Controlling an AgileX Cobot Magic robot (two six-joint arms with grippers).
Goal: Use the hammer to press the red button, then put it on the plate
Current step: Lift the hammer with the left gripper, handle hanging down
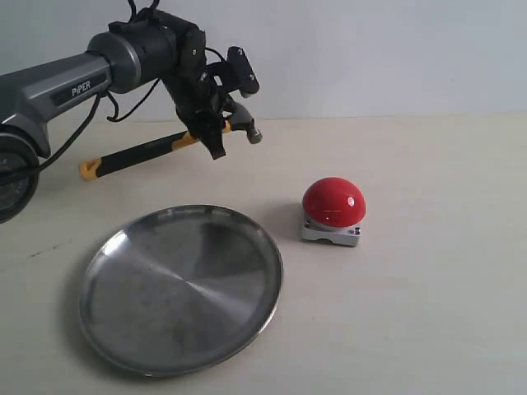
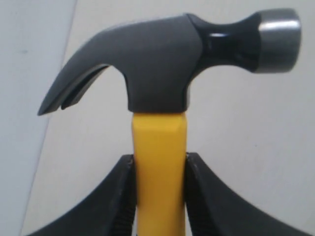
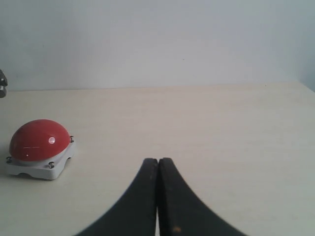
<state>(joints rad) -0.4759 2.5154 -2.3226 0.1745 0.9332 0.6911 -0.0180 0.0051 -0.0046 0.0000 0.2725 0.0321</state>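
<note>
Hovering hammer (image 1: pixel 152 150) near plate (image 1: pixel 181 288) and button (image 1: pixel 333 202)

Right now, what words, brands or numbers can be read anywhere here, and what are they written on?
"PiPER": on the grey left arm.
Hammer: faint pale marks on the handle's black part, too small and blurred to read.
Red button and plate: no text visible.

Pale tabletop (image 1: pixel 428 329) w/ silver plate (image 1: pixel 181 288) at left & red button (image 1: pixel 333 206) near its right.
</note>
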